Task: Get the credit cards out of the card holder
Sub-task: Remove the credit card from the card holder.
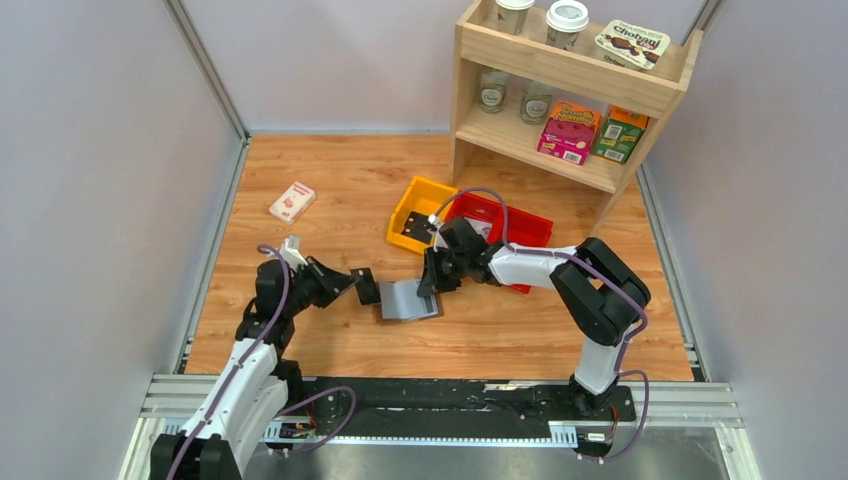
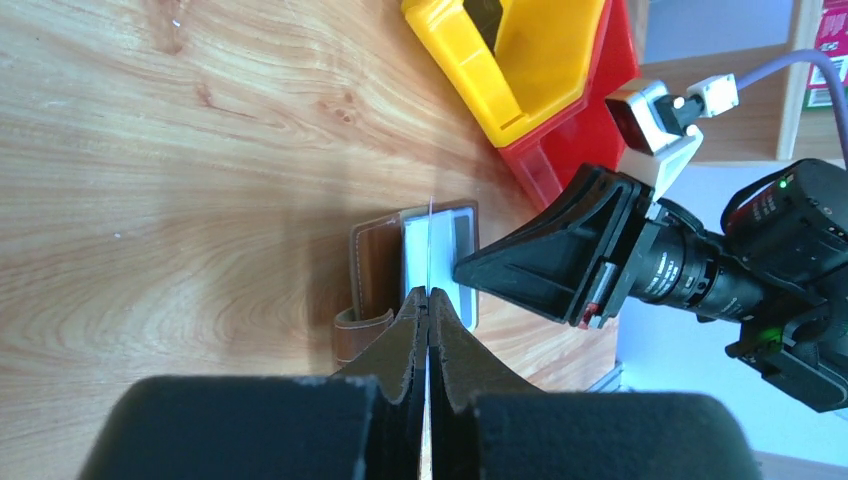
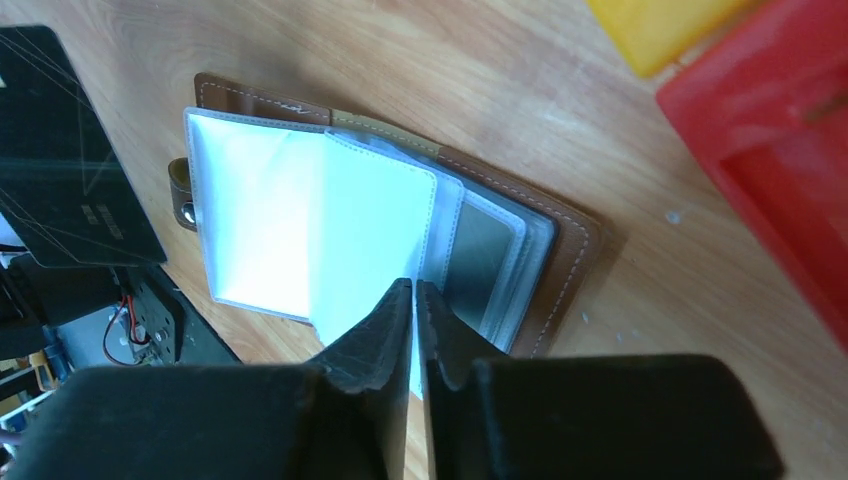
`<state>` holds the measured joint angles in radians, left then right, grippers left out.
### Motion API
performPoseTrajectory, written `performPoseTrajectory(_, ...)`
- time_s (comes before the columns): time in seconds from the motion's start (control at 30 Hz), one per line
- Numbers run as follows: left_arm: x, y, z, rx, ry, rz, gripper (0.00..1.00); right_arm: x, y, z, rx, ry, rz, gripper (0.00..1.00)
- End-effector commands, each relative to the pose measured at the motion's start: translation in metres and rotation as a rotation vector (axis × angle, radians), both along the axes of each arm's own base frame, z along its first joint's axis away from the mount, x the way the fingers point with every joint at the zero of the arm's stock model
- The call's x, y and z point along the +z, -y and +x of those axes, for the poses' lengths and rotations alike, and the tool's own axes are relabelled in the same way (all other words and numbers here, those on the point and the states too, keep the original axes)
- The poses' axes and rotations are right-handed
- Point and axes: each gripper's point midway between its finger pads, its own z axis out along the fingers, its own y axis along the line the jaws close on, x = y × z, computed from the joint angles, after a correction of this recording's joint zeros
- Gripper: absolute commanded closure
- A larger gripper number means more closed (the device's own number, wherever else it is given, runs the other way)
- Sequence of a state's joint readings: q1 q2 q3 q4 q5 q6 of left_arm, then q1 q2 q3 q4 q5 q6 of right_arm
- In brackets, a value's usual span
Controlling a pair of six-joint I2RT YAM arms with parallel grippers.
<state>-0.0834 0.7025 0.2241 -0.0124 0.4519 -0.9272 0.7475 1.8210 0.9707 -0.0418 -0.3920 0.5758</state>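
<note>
The brown card holder (image 1: 408, 300) lies open on the wooden table between the two grippers, its clear sleeve pages fanned out. My left gripper (image 1: 368, 289) is at its left edge; in the left wrist view its jaws (image 2: 428, 297) are shut on a thin sheet seen edge-on above the holder (image 2: 372, 270). My right gripper (image 1: 432, 281) is at its right edge; in the right wrist view its jaws (image 3: 415, 287) are slightly open around a clear sleeve page of the holder (image 3: 570, 250). A grey card (image 3: 478, 258) sits in a sleeve underneath.
A yellow bin (image 1: 415, 205) and a red bin (image 1: 520, 225) stand just behind the holder. A small white-and-red box (image 1: 292, 202) lies at the far left. A wooden shelf (image 1: 570, 90) with jars and boxes stands at the back right.
</note>
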Motion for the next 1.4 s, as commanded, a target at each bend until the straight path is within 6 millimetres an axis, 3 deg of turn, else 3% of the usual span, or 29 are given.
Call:
performPoseTrajectory(0.0,0.034,0.001,0.016,0.053,0.067,-0.089,1.0,0.022,0.014,0.008,-0.02,0.055,-0.064,0.82)
performPoseTrajectory(0.27,0.092,0.001,0.043,0.144,0.199,-0.287,1.0,0.111,-0.001,0.022,-0.067,0.186,0.115,0.43)
performPoseTrajectory(0.47,0.136,0.002,0.056,0.21,0.315,-0.437,1.0,0.169,-0.024,0.02,-0.102,0.188,0.393,0.35)
performPoseTrajectory(0.83,0.175,0.018,0.058,0.209,0.396,-0.534,1.0,0.228,-0.048,0.024,-0.1,0.175,0.667,0.41)
performPoseTrajectory(1.03,0.184,0.024,0.059,0.194,0.41,-0.555,1.0,0.233,-0.054,0.028,-0.106,0.159,0.711,0.46)
performPoseTrajectory(1.37,0.182,0.032,0.055,0.159,0.401,-0.565,1.0,0.245,-0.052,0.029,-0.094,0.224,0.729,0.85)
